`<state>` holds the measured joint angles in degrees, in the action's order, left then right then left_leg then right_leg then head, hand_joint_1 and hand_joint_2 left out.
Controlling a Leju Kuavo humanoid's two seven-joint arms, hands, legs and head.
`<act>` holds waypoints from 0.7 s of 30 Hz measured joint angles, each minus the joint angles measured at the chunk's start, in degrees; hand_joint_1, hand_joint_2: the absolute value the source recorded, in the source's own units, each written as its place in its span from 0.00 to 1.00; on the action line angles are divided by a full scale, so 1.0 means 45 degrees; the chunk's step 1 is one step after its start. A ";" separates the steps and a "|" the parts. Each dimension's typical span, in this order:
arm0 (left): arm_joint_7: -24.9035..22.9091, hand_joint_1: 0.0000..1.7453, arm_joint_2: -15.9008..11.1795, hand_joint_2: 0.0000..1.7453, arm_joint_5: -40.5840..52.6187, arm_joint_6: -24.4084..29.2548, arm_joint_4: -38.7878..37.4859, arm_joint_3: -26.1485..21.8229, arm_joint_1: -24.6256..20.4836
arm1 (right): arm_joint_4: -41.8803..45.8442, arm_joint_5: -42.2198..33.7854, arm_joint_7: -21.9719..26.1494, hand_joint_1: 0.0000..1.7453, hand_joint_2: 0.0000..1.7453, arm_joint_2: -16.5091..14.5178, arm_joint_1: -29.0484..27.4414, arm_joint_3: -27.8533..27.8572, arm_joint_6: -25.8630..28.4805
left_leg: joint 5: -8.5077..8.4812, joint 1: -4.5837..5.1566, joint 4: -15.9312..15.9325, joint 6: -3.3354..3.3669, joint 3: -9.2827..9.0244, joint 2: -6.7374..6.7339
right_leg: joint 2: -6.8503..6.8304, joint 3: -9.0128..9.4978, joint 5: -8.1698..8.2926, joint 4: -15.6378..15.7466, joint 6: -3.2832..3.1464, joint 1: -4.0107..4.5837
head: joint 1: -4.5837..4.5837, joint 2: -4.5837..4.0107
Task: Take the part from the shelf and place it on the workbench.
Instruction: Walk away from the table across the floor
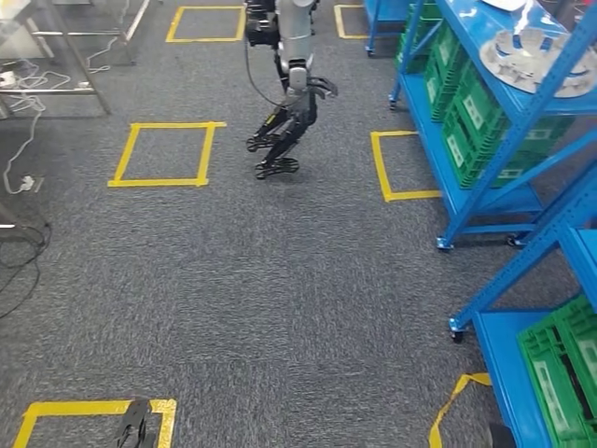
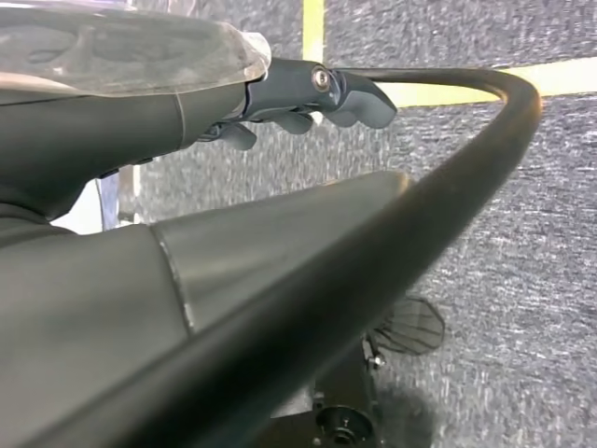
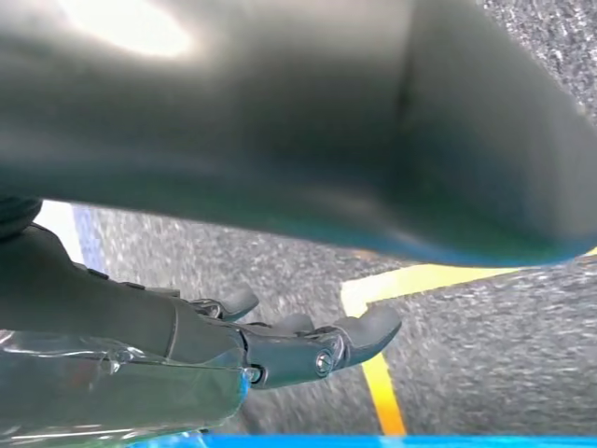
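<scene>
On the blue shelf (image 1: 486,112) the part (image 1: 528,56) rests, well apart from both empty, loosely spread hands: left hand (image 2: 310,93), right hand (image 3: 302,345).

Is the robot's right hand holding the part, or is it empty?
Empty. The right hand has its fingers stretched out straight over the grey carpet, with nothing held in them.

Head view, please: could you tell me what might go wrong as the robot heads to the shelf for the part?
The yellow tape beside the near blue shelf looks lifted and could catch a foot. Loose cables lie on the floor to the left. The grey parts sit at their ledge's edge and might be knocked.
</scene>
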<state>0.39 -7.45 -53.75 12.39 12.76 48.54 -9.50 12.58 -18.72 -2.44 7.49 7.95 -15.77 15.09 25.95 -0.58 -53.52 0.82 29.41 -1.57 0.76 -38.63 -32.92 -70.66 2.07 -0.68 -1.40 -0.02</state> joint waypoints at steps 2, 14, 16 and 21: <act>0.0000 0.00 -0.0002 0.00 -0.0004 -0.0002 0.0000 0.0000 0.0004 | -0.0002 -0.0046 -0.0006 0.00 0.00 -0.0001 -0.0045 -0.0005 0.0000 | 0.0044 0.0009 -0.0006 -0.0021 -0.0041 -0.0274 | -0.0100 0.0046 0.0219 -0.0058 0.0056 -0.0068 | -0.0074 0.0000; -0.0061 0.00 0.0019 0.00 0.0045 -0.0034 0.0005 0.0009 -0.0122 | -0.0018 -0.0239 0.0062 0.00 0.00 0.0002 -0.0034 -0.0008 0.0046 | 0.1802 -0.0026 -0.2947 -0.0599 0.1071 0.0171 | -0.0026 0.1816 0.1709 0.3583 -0.0632 0.0064 | 0.0039 0.0000; -0.0070 0.00 0.0022 0.00 0.0045 -0.0034 0.0005 0.0012 -0.0089 | -0.0018 -0.0240 0.0073 0.00 0.00 0.0002 -0.0048 -0.0011 0.0044 | 0.2008 -0.0021 -0.4065 -0.0571 0.1728 0.0270 | 0.0304 0.1798 0.1723 0.3580 -0.0665 0.0096 | 0.0182 0.0000; -0.0081 0.00 -0.0016 0.00 0.0055 -0.0035 0.0005 0.0015 -0.0106 | -0.0018 -0.0255 0.0086 0.00 0.00 0.0002 -0.0049 -0.0012 0.0042 | 0.0114 -0.0054 -0.0618 -0.0382 0.0350 0.1118 | 0.1122 0.1770 0.1711 0.3477 -0.0575 0.0125 | 0.0417 0.0000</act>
<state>0.03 -7.52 -53.51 12.23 12.79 48.61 -9.97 12.50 -19.87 -2.05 7.50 7.73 -15.82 15.28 26.46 -0.82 -56.30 -0.90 30.99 3.46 5.80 -30.66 -25.22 -55.01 -0.51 -0.12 0.48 -0.02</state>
